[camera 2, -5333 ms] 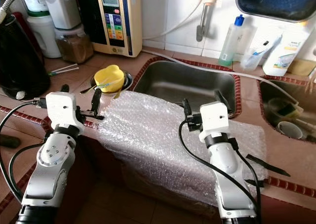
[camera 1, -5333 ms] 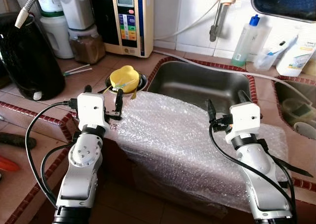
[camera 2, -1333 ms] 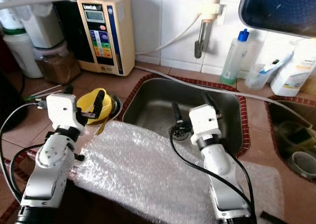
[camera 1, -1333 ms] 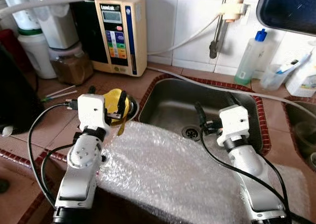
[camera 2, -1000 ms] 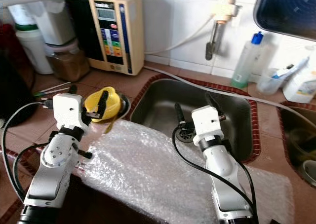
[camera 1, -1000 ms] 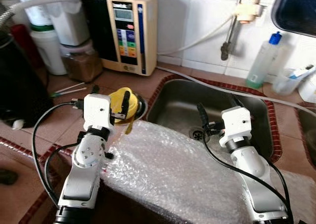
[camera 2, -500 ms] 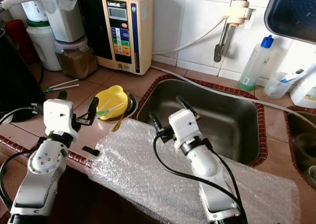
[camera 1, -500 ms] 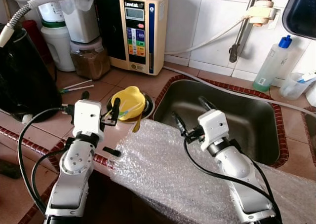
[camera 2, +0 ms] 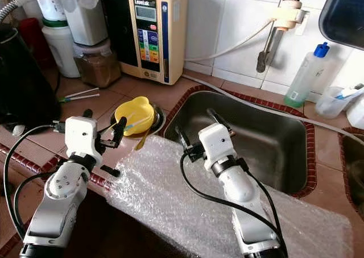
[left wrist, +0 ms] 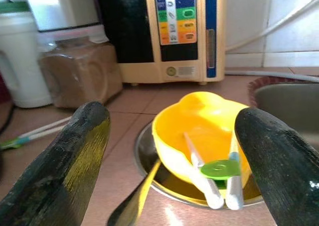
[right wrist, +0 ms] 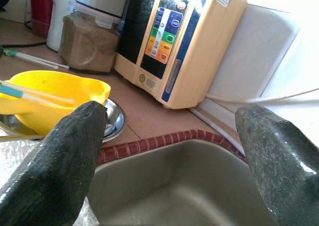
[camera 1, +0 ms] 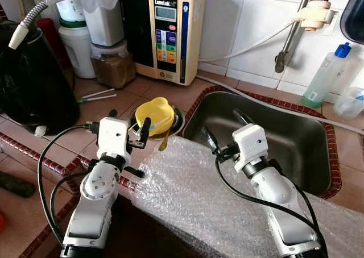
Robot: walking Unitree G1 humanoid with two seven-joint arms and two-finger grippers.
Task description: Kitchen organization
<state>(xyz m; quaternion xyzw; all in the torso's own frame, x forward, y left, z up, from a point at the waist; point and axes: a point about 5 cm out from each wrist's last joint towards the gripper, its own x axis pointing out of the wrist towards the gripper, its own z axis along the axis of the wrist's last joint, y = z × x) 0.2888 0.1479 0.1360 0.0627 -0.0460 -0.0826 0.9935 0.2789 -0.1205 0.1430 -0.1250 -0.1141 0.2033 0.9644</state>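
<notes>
A yellow bowl (camera 1: 154, 111) sits in a shallow metal dish (camera 1: 177, 119) on the tiled counter, left of the sink (camera 1: 296, 150). Two thin sticks and a green disc lie in the bowl (left wrist: 199, 131). My left gripper (camera 1: 129, 121) is open just in front of the bowl and level with it, holding nothing. Over the sink's near left corner my right gripper (camera 1: 224, 127) is also open and empty, pointing towards the back wall. A sheet of bubble wrap (camera 1: 216, 195) covers the counter edge under my right arm.
A cream water machine (camera 1: 170, 33) stands against the tiled back wall, with a jar of brown powder (camera 1: 114, 67) and a white jug to its left. A black pot (camera 1: 28, 82) is at far left. Right of the tap pipe (camera 1: 293, 30) stands a soap bottle (camera 1: 324, 76).
The camera has swung left and nearer over the last seconds, bringing the yellow bowl closer. My left gripper now stands nearer the bowl. Both grippers stay open.
</notes>
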